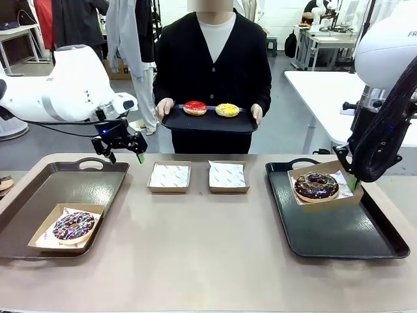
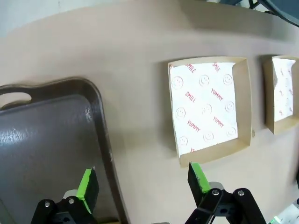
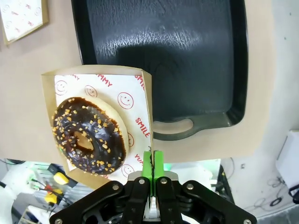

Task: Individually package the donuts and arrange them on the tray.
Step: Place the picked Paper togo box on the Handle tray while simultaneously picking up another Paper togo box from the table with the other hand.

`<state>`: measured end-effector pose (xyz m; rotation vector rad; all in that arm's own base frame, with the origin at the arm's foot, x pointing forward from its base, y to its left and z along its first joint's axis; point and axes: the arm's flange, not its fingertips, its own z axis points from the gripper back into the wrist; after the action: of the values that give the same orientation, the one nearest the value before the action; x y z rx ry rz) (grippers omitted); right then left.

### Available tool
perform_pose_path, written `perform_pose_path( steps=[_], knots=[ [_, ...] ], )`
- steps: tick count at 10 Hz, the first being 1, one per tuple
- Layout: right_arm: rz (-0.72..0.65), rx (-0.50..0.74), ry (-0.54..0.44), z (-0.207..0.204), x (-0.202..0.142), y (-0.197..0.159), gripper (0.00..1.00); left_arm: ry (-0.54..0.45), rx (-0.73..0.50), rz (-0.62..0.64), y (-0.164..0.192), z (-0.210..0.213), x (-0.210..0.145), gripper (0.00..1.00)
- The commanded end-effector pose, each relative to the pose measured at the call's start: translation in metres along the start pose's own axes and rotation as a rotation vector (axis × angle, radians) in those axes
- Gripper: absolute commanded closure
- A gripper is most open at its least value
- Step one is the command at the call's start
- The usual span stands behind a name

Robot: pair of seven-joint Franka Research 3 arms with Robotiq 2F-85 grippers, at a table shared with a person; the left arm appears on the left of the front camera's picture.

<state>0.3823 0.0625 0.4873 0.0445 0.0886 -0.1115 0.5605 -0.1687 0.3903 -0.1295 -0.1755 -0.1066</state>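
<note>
The worktop (image 1: 208, 274) carries a brown tray (image 1: 39, 202) at its left end and a black tray (image 1: 345, 238) at its right end. Beyond its far edge a person holds a third tray (image 1: 208, 122) with the red donut (image 1: 195, 107) and the yellow donut (image 1: 227, 110). Mid-worktop sits an empty box (image 1: 169, 177) beside a second empty box (image 1: 228, 176). The sprinkled donut (image 1: 73, 225) lies boxed at the left end. At the right end the right hand (image 3: 153, 157) pinches the wall of the held box (image 3: 142, 100), which carries the chocolate donut (image 3: 88, 135). The left hand (image 2: 142, 179) hangs wide and empty over the worktop's left half.

Two empty boxes between left tray (image 1: 65, 189) and right tray (image 1: 339, 229)

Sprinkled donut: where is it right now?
Front view, robot's left: the sprinkled donut sits in a paper box at the near corner of the left tray.
</note>
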Motion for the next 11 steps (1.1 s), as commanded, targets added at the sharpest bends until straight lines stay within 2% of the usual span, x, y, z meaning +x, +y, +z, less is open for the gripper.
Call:
perform_pose_path(
  steps=[1, 6, 11],
  knots=[
    [0.001, 0.0, -0.004, 0.003, 0.0, 0.0, 0.99, -0.019, 0.059, 0.011, -0.019, -0.013, 0.007, 0.0],
    [0.001, 0.0, -0.004, 0.003, 0.0, 0.0, 0.99, 0.005, 0.077, 0.018, -0.056, -0.048, 0.011, 0.0],
    [0.001, 0.0, -0.004, 0.003, 0.0, 0.0, 0.99, 0.026, 0.044, 0.0, -0.052, -0.05, 0.005, 0.0]
  ],
)
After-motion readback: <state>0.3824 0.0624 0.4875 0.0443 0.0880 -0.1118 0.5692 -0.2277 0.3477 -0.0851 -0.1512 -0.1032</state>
